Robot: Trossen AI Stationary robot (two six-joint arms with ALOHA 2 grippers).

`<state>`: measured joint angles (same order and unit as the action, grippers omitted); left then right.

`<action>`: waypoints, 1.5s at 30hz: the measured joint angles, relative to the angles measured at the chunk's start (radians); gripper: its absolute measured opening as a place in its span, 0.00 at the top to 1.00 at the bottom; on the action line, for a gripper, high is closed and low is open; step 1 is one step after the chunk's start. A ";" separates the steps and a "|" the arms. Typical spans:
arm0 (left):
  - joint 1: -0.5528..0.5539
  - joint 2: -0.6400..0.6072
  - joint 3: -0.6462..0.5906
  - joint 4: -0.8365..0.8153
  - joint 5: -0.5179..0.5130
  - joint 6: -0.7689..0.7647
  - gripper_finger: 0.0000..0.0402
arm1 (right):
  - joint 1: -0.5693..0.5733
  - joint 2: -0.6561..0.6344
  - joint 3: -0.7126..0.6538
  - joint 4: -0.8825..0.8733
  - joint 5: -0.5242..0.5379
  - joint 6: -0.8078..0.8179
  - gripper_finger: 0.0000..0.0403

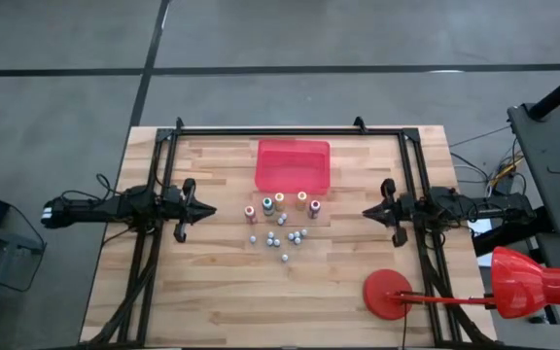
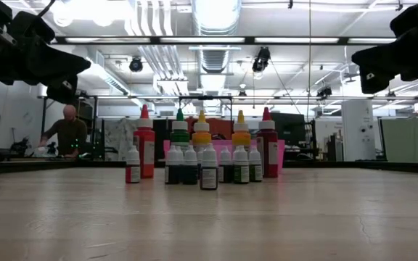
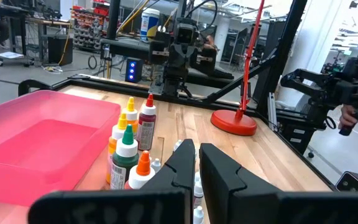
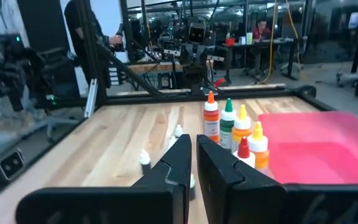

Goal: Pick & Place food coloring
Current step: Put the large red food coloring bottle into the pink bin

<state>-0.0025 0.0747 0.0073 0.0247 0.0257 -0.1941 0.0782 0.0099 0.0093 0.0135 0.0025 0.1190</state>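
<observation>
Bottles of food coloring (image 1: 281, 222) cluster at centre frame in the high view on the wooden desk (image 1: 212, 292): 5 taller ones in a row, smaller ones just below them. Pink tray (image 1: 293, 164) lies just above the row, apart from it. Left pincer (image 1: 207, 209) sits left of the cluster, fingers pressed together, empty. Right pincer (image 1: 368, 212) sits to the right, fingers nearly touching, empty. Red round-based stand (image 1: 389, 294) at lower right. Person (image 2: 67, 131) in background, low view.

Robotics lab or workshop: exposed ceiling ducts (image 2: 216, 18), strip lights, concrete floor (image 1: 56, 87), equipment racks (image 3: 95, 28), cables, a person (image 2: 67, 130) at a distant bench
</observation>
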 joint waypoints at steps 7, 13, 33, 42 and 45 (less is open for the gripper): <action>0.000 0.000 0.000 0.000 0.000 0.000 1.00 | 0.000 0.000 0.000 0.026 0.000 0.012 0.96; 0.000 0.000 0.000 0.000 0.000 0.000 1.00 | 0.000 0.000 0.000 0.030 0.000 0.012 0.96; 0.000 0.000 0.000 0.000 0.000 0.000 1.00 | 0.000 0.000 0.000 0.324 0.017 -0.032 0.96; 0.000 0.000 0.000 0.000 0.000 0.000 1.00 | -0.001 0.000 0.000 0.612 0.106 -0.097 0.96; 0.000 0.000 0.000 0.000 0.000 0.000 1.00 | -0.001 0.000 0.000 0.706 0.107 -0.146 0.96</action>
<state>-0.0027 0.0748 0.0072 0.0246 0.0257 -0.1941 0.0776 0.0097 0.0096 0.7193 0.1099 -0.0271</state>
